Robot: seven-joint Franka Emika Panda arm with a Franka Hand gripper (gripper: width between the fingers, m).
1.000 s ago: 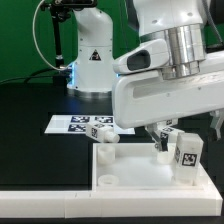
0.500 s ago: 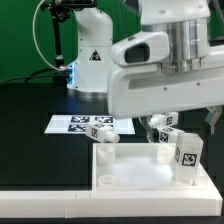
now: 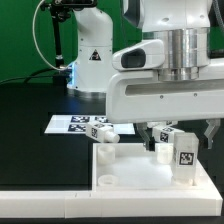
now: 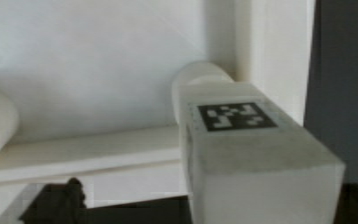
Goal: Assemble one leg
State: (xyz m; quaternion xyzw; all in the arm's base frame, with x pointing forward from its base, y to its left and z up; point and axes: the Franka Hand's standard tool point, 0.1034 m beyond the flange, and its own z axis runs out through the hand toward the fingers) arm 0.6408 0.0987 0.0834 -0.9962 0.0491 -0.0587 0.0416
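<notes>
The gripper [image 4: 208, 205] has its fingers [image 4: 55, 203] spread wide. They show as dark tips at the edge of the wrist view. The leg [image 4: 247, 150] stands between them. One tip is clearly apart from the leg. The other is cut off by the frame, so I cannot tell whether it touches. Nothing is pinched.

The arm [image 3: 165, 85] hangs low over the table, its wrist pointing straight down and the fingers showing below its bulky white housing in the exterior view. There the leg [image 3: 185, 152] stands upright on the white panel [image 3: 130, 170], near its corner on the exterior view's right, with its tag facing the camera. A second leg [image 3: 105, 133] lies just beside the marker board [image 3: 72, 124].
</notes>
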